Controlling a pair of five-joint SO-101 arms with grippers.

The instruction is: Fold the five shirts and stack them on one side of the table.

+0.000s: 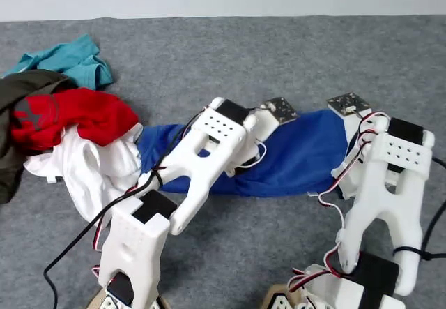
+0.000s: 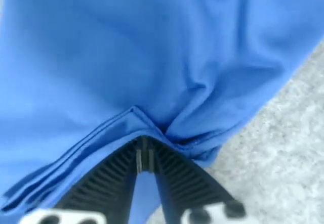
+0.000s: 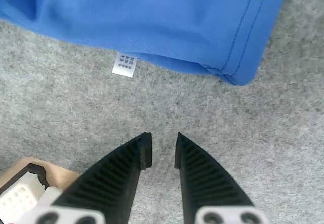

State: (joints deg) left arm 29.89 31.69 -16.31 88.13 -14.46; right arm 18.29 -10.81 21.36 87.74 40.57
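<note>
The left gripper (image 2: 145, 154) is clamping its fingers on the blue shirt (image 2: 152, 47). The right gripper (image 3: 162, 150) is pointing down at the bench (image 3: 71, 107), fingers slightly parted.

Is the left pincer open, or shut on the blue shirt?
Shut on it. In the left wrist view the left pincer has its tips together, pinching a bunched edge of the blue shirt.

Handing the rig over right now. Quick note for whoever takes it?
Left pincer: shut on the edge of the blue shirt, several layers pinched.
Right pincer: open, over the table, just short of that shirt's hem.
The blue shirt is spread mid-table; teal shirt, dark shirt, red shirt and white shirt are heaped unfolded at the high view's left.
Done: nothing stacked.
Left: finish the blue fold, fold the other four, stack all five.
</note>
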